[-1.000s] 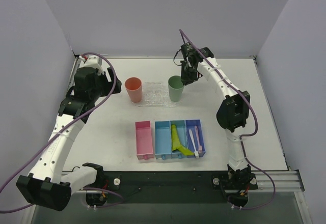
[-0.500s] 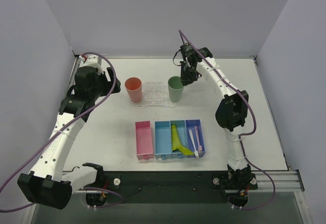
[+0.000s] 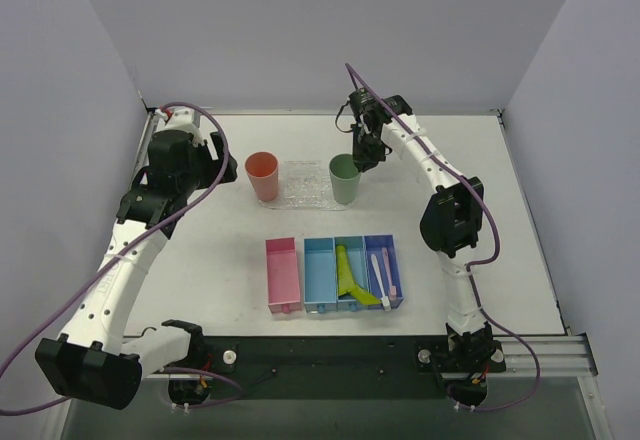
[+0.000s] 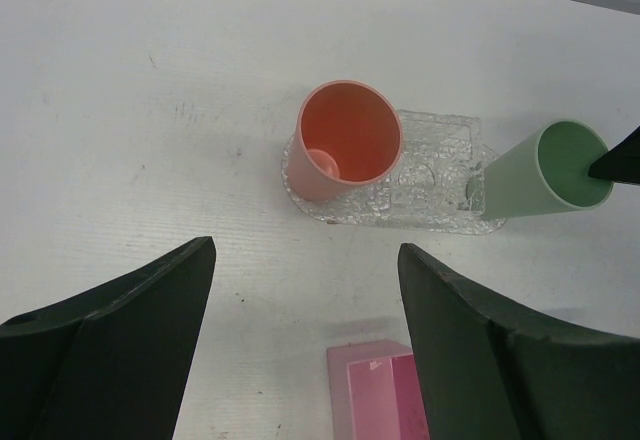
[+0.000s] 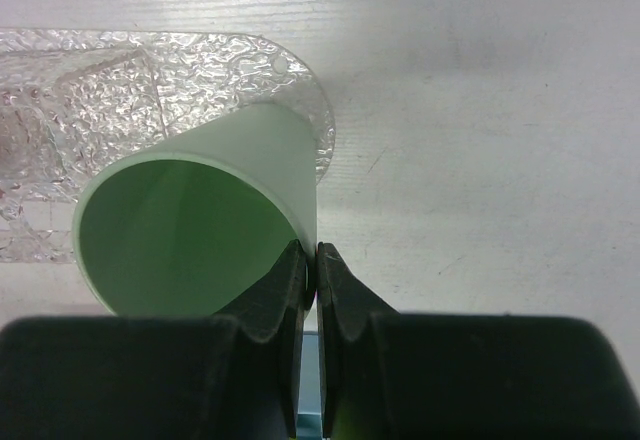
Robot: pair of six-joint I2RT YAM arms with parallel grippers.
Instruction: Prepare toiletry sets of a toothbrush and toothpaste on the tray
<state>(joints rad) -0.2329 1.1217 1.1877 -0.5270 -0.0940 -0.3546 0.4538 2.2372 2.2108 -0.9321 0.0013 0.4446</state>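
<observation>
Tray (image 5: pixel 100 80) under cup (image 5: pixel 255 150) in end effector (image 5: pixel 313 258)

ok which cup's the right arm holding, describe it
On the white table, find the clear bumpy oval plastic tray near the back. Of the two plastic cups at its ends, it is the pale green cup on the right, rim pinched by the right arm's fingers; the orange cup stands free.

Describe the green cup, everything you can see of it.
The green cup is a plain pale green tumbler, matte plastic by its look, handleless, widening to an open rim. It looks empty. It is mouth up at the right end of the clear bumpy tray, opposite an orange cup. The right hand is shut on its rim, one finger inside the wall, one outside.
</observation>
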